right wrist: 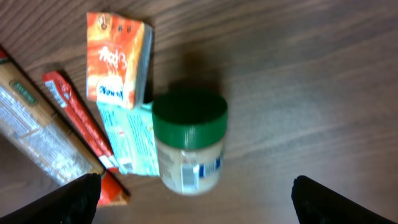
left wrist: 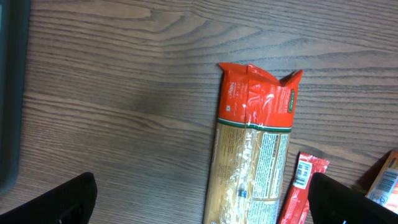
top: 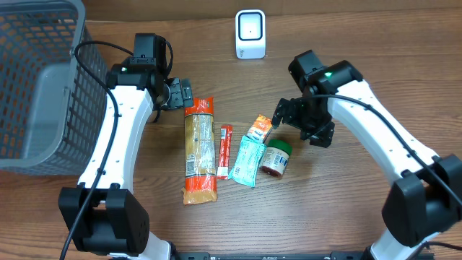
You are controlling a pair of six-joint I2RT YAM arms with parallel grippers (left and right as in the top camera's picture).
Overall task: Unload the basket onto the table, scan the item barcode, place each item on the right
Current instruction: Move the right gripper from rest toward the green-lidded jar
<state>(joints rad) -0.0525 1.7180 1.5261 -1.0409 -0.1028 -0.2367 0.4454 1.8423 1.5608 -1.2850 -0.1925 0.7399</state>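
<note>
Lying in a loose row at the middle of the wooden table are five grocery items. None of them is held. A long pasta packet with red ends runs lengthwise. Just to its right is a thin red sachet, then a teal pouch. An orange carton touches the far end of the pouch. A green-lidded jar sits against the pouch's right edge and seems to lie on its side, lid toward the far edge.

The white scanner stands upright at the far edge, well apart from the row.

The right gripper hangs just beyond the jar and carton, jaws spread wide and holding nothing. The left gripper sits near the far red end of the pasta packet, its fingers also spread and empty.

A grey mesh basket fills the left side of the table.
</note>
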